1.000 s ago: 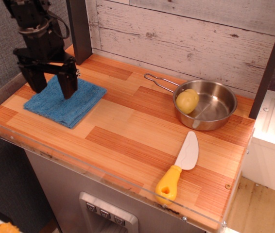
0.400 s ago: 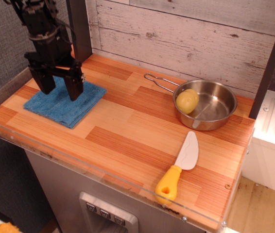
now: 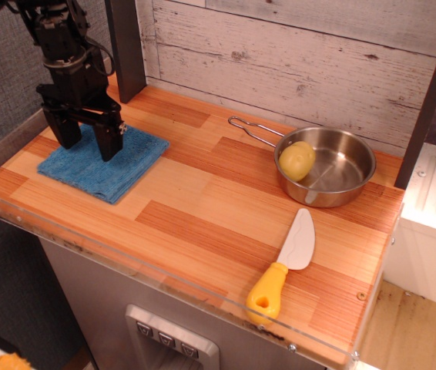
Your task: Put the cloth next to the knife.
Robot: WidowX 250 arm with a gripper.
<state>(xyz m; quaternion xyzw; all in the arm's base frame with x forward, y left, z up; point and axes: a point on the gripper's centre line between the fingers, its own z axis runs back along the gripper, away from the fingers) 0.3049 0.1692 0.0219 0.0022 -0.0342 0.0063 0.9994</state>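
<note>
At the far left, the black robot gripper (image 3: 87, 146) stands upright over the folded blue terry cloth (image 3: 104, 163), its two fingers spread apart with nothing between them; the tips look to be at or just above the towel's far half, though contact cannot be confirmed. The cloth lies flat on the left end of the striped wooden counter (image 3: 202, 208).

The likely trouble lies in the pinch: if the fingers close on only the top fold, the towel could unfold or drag as it travels right. A shallow grasp could also let it slip out partway. The cloth is wide, so a low carry risks sweeping the steel pan (image 3: 327, 166), which holds a round yellow potato-like toy (image 3: 296, 160), far right.

Near right, well apart from the cloth, lies the toy knife with a white rounded blade and yellow handle (image 3: 286, 262), close to the counter's near edge. A careless placement could nudge it off the edge.

Compared with the earlier frames, the gripper has shifted slightly: it moved right, then back a little to the left. Cloth, pan and knife have not moved.
</note>
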